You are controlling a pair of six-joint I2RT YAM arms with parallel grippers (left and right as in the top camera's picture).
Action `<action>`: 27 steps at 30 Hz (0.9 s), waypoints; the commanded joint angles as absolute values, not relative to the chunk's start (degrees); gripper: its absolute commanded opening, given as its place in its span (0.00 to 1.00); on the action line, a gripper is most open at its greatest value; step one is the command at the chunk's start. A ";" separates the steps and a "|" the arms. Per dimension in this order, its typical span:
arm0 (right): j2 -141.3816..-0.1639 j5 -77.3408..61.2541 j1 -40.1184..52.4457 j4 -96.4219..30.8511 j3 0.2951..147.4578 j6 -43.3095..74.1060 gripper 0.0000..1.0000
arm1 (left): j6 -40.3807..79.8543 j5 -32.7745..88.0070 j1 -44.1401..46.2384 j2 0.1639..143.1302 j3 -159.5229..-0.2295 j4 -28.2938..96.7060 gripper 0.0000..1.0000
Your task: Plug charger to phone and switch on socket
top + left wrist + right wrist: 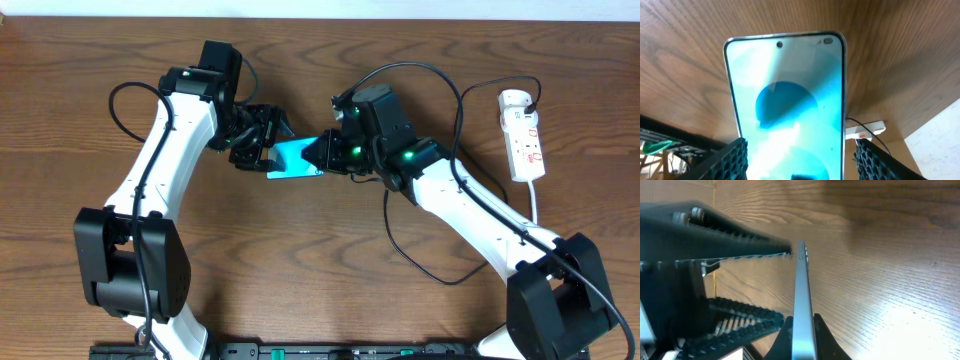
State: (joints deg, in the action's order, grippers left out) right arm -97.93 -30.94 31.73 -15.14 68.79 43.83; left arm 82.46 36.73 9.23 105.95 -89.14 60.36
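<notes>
The phone [293,158] shows its bright teal screen at mid-table, between the two arms. My right gripper [325,152] is shut on one end of it; in the right wrist view both fingertips [785,332] pinch the thin silver edge of the phone [801,290]. My left gripper [268,150] is open and straddles the phone [787,90] across its width, with a small gap at the right pad [865,155]. The white socket [523,135] lies at the far right. The charger [487,86], a thin black cable, leaves its top end; its plug tip is hidden.
The socket's white cord [535,205] runs down beside the right arm. A black cable loop [420,262] lies on the wood under the right arm. In the left wrist view the socket [867,131] shows beyond the phone's right edge.
</notes>
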 commanded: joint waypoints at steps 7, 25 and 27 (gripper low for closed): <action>-97.69 -30.30 31.92 -14.59 69.54 42.78 0.01 | 81.45 36.84 9.47 104.47 -89.27 60.82 0.07; -97.69 -30.41 28.25 -16.95 69.54 41.69 0.01 | 71.75 36.53 6.87 104.47 -89.27 60.16 0.40; -97.69 -30.41 27.11 -17.74 69.54 41.30 0.01 | 70.37 37.06 5.93 104.47 -89.27 60.16 0.44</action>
State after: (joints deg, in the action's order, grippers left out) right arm -98.00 -29.93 28.95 -17.47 68.79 42.89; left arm 74.28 37.04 7.46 105.95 -89.14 59.99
